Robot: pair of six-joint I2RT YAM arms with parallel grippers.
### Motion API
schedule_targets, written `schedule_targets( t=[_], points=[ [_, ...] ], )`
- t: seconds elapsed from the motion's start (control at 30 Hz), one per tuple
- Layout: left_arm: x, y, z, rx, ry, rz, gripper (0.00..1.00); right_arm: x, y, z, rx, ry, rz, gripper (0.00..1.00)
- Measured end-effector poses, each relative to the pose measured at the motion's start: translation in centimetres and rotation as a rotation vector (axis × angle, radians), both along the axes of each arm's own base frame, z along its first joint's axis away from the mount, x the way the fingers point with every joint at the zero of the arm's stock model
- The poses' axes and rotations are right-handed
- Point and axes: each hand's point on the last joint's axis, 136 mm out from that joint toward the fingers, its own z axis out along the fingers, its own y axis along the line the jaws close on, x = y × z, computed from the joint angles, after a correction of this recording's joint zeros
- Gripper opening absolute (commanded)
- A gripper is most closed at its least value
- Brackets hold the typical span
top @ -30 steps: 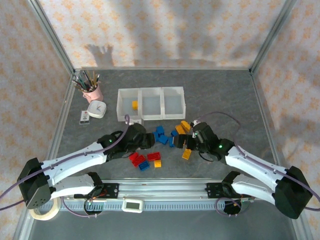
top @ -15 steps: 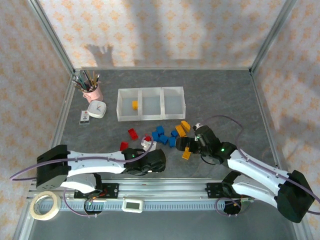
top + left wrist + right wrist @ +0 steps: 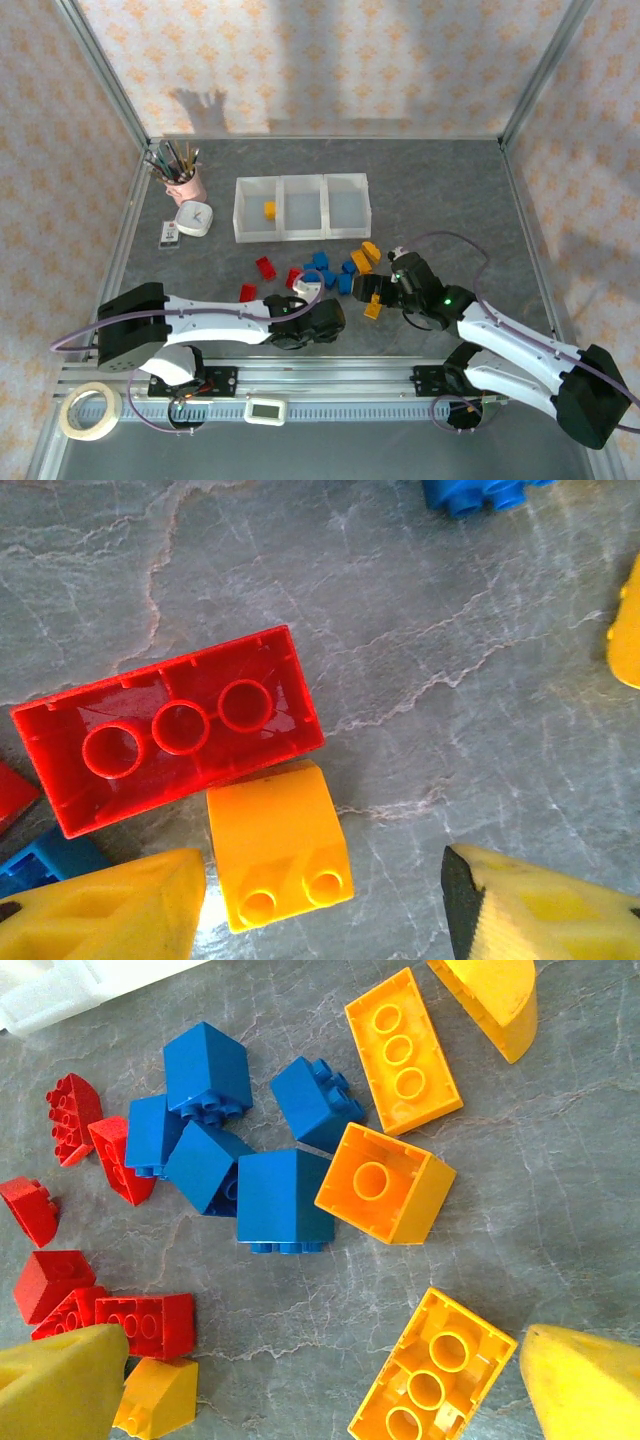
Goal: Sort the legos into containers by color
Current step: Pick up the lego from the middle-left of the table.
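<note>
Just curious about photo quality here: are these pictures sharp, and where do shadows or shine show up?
Top external: evenly lit, with soft grey shadows across the back wall. Left wrist: the table veins are sharp, the red brick shows small shiny reflections, the near yellow fingertips look slightly softer. Right wrist: the legos are crisp with faint shadows, no strong glare.

We see red, blue and orange legos (image 3: pixel 285 1200) on a grey veined table (image 3: pixel 450 200), translucent white bins (image 3: pixel 302 234), a pink cup (image 3: pixel 186 189), cream floral walls (image 3: pixel 330 60).
</note>
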Motion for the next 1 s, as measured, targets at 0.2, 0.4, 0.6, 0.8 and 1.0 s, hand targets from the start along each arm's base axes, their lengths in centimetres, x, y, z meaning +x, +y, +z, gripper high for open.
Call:
schedule_targets(
  t=[0.2,0.4,0.6,0.8,1.0],
  points=[
    [0.2,-0.1,-1.2,0.043,0.004,0.003,0.59,0.0,0.0,0.0,-0.002,-0.001,-0.002,1.0],
    [0.5,-0.2,-2.1,0.073,0.003,0.006,0.48,0.1,-0.1,0.0,-0.004,-0.002,-0.002,1.0],
    [0.6,-0.2,-2.1,0.078,-0.004,0.006,0.34,0.2,-0.2,-0.1,-0.01,-0.006,-0.006,1.0],
    [0.9,-0.3,-1.9,0.078,-0.025,-0.003,0.22,0.1,-0.2,-0.6,-0.025,0.008,-0.008,1.0],
    [1.0,-0.5,-1.2,0.06,-0.038,-0.012,0.15,0.2,-0.2,-0.6,-0.025,0.008,-0.008,1.0]
  ],
)
